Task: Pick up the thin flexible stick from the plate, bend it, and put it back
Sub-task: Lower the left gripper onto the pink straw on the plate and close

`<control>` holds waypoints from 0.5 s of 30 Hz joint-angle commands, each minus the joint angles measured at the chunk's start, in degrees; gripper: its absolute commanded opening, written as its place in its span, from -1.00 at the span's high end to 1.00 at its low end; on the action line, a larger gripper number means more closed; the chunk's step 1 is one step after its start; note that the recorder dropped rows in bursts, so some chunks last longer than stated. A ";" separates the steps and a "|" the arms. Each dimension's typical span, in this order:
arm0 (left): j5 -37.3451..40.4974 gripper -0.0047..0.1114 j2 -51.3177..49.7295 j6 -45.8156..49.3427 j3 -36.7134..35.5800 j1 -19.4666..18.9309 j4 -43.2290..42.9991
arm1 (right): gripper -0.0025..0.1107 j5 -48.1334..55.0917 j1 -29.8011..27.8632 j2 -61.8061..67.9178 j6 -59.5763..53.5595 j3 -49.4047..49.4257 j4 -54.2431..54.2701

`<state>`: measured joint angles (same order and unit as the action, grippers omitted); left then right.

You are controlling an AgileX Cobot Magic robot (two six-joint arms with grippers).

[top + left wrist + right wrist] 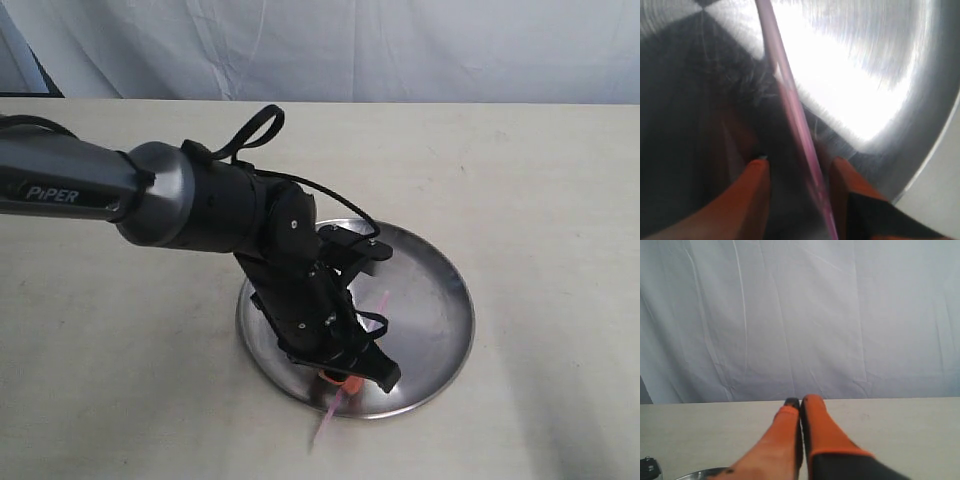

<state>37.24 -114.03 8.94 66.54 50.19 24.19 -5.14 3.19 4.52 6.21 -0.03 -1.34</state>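
Observation:
The plate (430, 300) is round, shiny silver metal, and lies on the table near its front. The thin flexible stick (381, 303), pale pink, lies slantwise across it, and its near end juts over the front rim. My left gripper (352, 380) points down onto the plate's front part. In the left wrist view the stick (785, 85) runs between the orange fingers (757, 175) of the gripper (799, 162), close to one finger, with a gap to the other; the jaws stand apart. My right gripper (801, 400) is shut on nothing, held above the table and outside the exterior view.
The pale table (540, 180) spreads on all sides of the plate. A white cloth backdrop (400, 50) hangs behind its far edge. My left arm (70, 185) reaches in from the left. The plate's rim (695, 474) shows low in the right wrist view.

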 commanded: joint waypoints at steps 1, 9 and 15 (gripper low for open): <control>0.51 0.37 -0.70 -0.36 -0.25 0.29 0.63 | 0.89 -0.31 0.27 0.29 -0.12 0.03 -0.05; 2.02 0.76 -0.70 -0.36 -0.25 0.29 0.63 | 0.89 -0.31 0.27 0.29 -0.12 0.03 -0.05; 2.53 0.92 -0.59 -0.36 0.11 0.29 -0.16 | 0.89 -0.31 0.27 0.29 -0.12 0.03 -0.05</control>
<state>38.59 -114.30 8.85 66.54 50.19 24.28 -5.14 3.19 4.52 6.21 -0.03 -1.34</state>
